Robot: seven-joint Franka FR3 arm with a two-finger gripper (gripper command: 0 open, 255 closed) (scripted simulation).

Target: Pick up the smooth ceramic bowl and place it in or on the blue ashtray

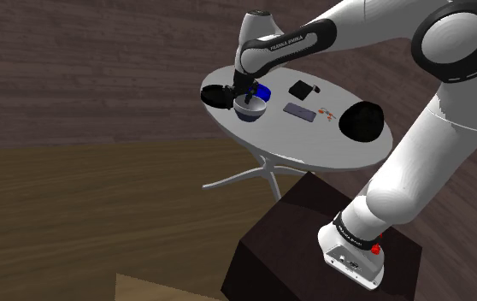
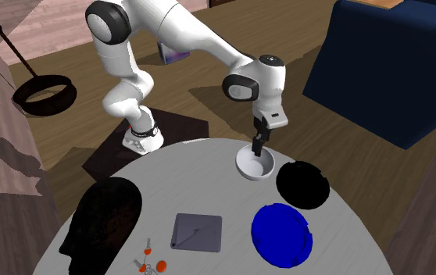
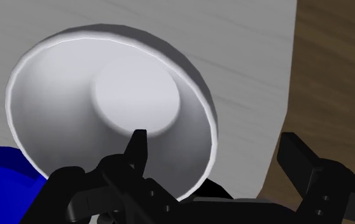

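1. The tool (image 3: 214, 137) is open. In the wrist view its two black fingers stand apart, one inside the white bowl (image 3: 112, 105) and the other outside the rim. Neither presses the wall, so the bowl is not held.
2. The bowl stands upright on the round worktop (image 2: 209, 176), near the edge closest to the arm. In the second exterior view the blue ashtray (image 2: 281, 232) lies at about 5 o'clock from the bowl and apart from it. A black disc (image 2: 302, 183) sits just beside the bowl at about 4 o'clock.
3. The step in hand appears to be the rim grasp. It would go best if the tool sinks until the bowl's wall is deep between the fingers, not just at their tips. The fingers should then close squarely across the wall.
4. The bowl looks smooth and its wall flares, so a shallow pinch could slide off. A firm, full closure before any lift seems wise.
5. A grip on one side will probably let the bowl tilt. A slow, straight lift with a check that it hangs steady should help.
6. The carry then runs towards 5 o'clock, high enough to pass the black disc. The bowl should be centred over the ashtray before release.
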